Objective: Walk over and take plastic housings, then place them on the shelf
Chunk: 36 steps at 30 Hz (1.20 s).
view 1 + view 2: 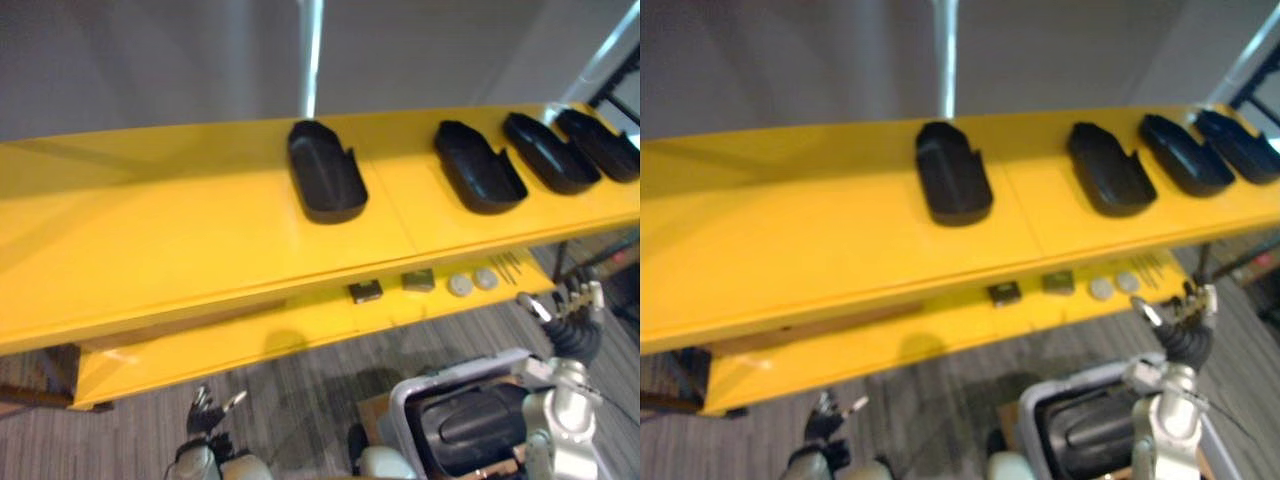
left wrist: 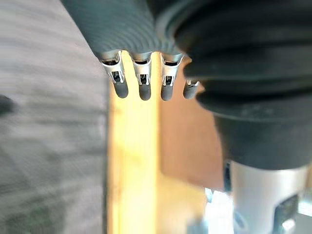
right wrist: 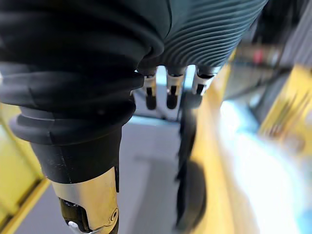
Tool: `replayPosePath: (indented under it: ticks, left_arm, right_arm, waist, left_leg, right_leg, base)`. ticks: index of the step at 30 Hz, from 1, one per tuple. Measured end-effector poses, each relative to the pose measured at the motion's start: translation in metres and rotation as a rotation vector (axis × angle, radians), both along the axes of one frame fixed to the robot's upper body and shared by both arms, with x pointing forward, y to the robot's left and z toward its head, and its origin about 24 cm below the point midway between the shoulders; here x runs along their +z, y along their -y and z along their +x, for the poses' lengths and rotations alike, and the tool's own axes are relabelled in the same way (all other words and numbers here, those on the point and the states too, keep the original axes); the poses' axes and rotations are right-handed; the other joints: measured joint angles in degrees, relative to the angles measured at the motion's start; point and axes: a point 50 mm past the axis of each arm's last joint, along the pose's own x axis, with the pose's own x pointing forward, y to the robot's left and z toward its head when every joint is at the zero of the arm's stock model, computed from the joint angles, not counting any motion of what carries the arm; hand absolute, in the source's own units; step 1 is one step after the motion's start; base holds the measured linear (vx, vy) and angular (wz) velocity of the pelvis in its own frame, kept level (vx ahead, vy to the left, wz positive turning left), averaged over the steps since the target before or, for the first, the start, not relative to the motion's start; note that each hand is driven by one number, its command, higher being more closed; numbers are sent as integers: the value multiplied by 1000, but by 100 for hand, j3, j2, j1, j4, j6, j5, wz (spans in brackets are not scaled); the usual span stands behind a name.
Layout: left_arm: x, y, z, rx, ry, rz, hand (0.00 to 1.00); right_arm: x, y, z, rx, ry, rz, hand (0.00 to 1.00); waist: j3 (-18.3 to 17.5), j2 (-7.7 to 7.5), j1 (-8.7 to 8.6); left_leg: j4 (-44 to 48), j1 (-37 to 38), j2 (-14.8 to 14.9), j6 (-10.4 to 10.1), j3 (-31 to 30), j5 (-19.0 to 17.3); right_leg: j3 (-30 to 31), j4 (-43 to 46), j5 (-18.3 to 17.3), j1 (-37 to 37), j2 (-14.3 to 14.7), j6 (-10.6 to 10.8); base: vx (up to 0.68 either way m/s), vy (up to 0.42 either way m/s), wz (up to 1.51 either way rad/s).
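Several black plastic housings lie open side up on the top of a yellow shelf (image 1: 180,240): one near the middle (image 1: 325,170), one further right (image 1: 478,168) and two at the right end (image 1: 548,152), (image 1: 600,143). More black housings (image 1: 470,425) sit in a grey bin (image 1: 400,405) low at the front right. My left hand (image 1: 212,412) hangs low at the front left, fingers (image 2: 141,83) straight and holding nothing. My right hand (image 1: 572,320) is raised beside the bin, below the shelf's right part, fingers (image 3: 170,92) relaxed and empty.
The yellow lower shelf (image 1: 250,340) carries two small blocks (image 1: 365,291), (image 1: 418,280), two pale discs (image 1: 460,285) and some thin pins (image 1: 505,265). A white pole (image 1: 315,55) stands behind the shelf. Grey striped carpet (image 1: 300,400) lies in front of it.
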Motion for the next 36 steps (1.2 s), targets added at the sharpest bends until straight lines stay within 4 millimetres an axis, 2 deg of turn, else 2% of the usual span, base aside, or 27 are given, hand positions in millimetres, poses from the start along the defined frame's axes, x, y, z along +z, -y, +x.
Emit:
replayPosePath:
  ticks: [1,4,8,12,14,16,18,19,20,24,26,28,33,36]
  left_arm:
    - [5,5,12,-43,26,11,0]
    - [14,18,30,-113,67,19,0]
    - [15,29,36,-191,59,48,0]
    - [14,34,36,-221,43,54,0]
    - [11,33,32,-214,23,56,0]
    - [6,31,26,-198,-2,55,0]
    - [4,28,20,-165,-17,53,0]
    - [1,24,14,-139,-31,48,0]
    - [-2,21,8,-122,-46,46,0]
    - [-16,8,-18,-75,-140,56,0]
    - [-24,-3,-36,-35,-200,62,0]
    - [-25,-8,-40,11,-206,43,0]
    - [-19,-10,-33,72,-116,9,0]
    - [-2,-6,-6,7,-10,58,0]
  right_arm:
    - [1,0,-1,-4,6,-2,0]
    - [1,1,-8,-22,9,-7,0]
    - [5,0,-12,-29,44,-13,0]
    - [4,-2,-15,-19,58,-6,0]
    - [4,-4,-12,-3,64,-4,0]
    - [10,-9,-4,29,102,-9,0]
    - [19,-16,9,80,152,-22,0]
    - [28,-21,18,125,185,-42,0]
    - [34,-23,24,146,208,-53,0]
    - [42,-28,32,171,239,-71,0]
    - [51,-31,39,206,262,-93,0]
    - [57,-33,43,223,280,-106,0]
    - [71,-37,56,250,318,-127,0]
    - [70,-42,67,255,293,-113,0]
  waist:
    - [17,11,-93]
    - [137,11,-165]
    - [336,28,-296]
    - [392,44,-369]
    - [433,64,-330]
    - [512,136,-190]
    - [584,209,-51]
    - [644,285,3]
    - [678,305,44]
    - [721,233,260]
    - [735,208,281]
    - [747,227,288]
    - [805,327,368]
    - [930,364,397]
  left_leg:
    - [114,-61,31,14,118,-93]
    - [225,-78,47,47,314,-208]
    - [475,-92,84,88,439,-401]
    - [680,-283,91,121,430,-487]
    - [767,-299,72,131,317,-492]
    - [951,-398,-102,182,-761,-531]
    - [982,-394,-187,137,-1349,-656]
    - [969,-375,-184,74,-1594,-828]
    - [968,-377,-171,33,-1614,-946]
    - [1028,-377,-182,43,-1535,-986]
    - [1030,-386,-189,44,-1534,-985]
    - [1020,-386,-189,44,-1535,-985]
    - [974,-404,-241,50,-1553,-981]
    - [1173,-493,-311,92,-1745,-1007]
  right_leg:
    - [139,-21,53,-96,10,30]
    - [340,-89,203,-222,19,31]
    - [502,-104,251,-250,16,69]
    - [529,-101,262,-383,-8,88]
    - [602,-101,274,-404,-4,109]
    - [776,-103,305,-435,46,160]
    - [948,-100,307,-527,129,159]
    - [1076,-105,326,-581,221,155]
    - [1124,-105,363,-633,259,143]
    - [1190,-198,483,-622,234,124]
    - [1189,-206,515,-631,227,168]
    - [1185,-209,527,-634,226,182]
    - [1203,-189,560,-717,210,236]
    - [1203,71,560,-840,240,236]
  base:
    - [-14,71,-45]
    - [-14,68,-44]
    - [-31,59,-27]
    - [-38,46,-7]
    - [-18,35,-20]
    - [-42,40,-43]
    - [-93,63,-57]
    - [-115,74,-64]
    - [-122,88,-50]
    - [-77,61,-15]
    - [-12,37,-1]
    - [0,0,0]
    - [19,30,-2]
    - [0,47,-5]
